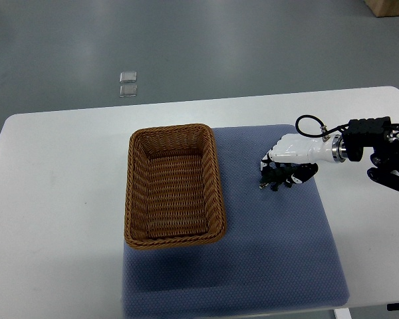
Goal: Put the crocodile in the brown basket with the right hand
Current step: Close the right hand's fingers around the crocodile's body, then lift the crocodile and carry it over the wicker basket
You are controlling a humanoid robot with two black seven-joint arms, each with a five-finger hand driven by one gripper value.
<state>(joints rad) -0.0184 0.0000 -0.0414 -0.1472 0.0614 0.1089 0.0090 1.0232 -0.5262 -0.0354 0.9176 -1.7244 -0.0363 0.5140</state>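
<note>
Top view looks steeply down on a white table [60, 199] with a blue-grey mat [272, 252] spread over its middle and right part. A brown basket [137, 193] of woven wicker stands on the left part of the mat, its left side reaching past the mat's edge onto the bare table; it is rectangular, sits upright, and has nothing in it. The crocodile [278, 177], a small dark toy, lies on the mat to the right of the basket, clear of its rim and not touching it. The right hand [294, 154], white-shelled with dark parts underneath, comes in from the right edge on a black arm [376, 143] and sits directly over the crocodile, its tip pointing left toward the basket. The toy shows just under and slightly nearer the camera than the hand's white shell, with its dark body merging into the dark underside of the hand, so it cannot be told whether the hand is closed on the toy or only resting above it, nor how far open it is. A thin black cable [309, 126] loops up from the wrist. Beyond the table is grey floor, where two small clear squares [128, 83] lie one behind the other, and the corner of a cardboard box [392, 6] shows at the top right.
</note>
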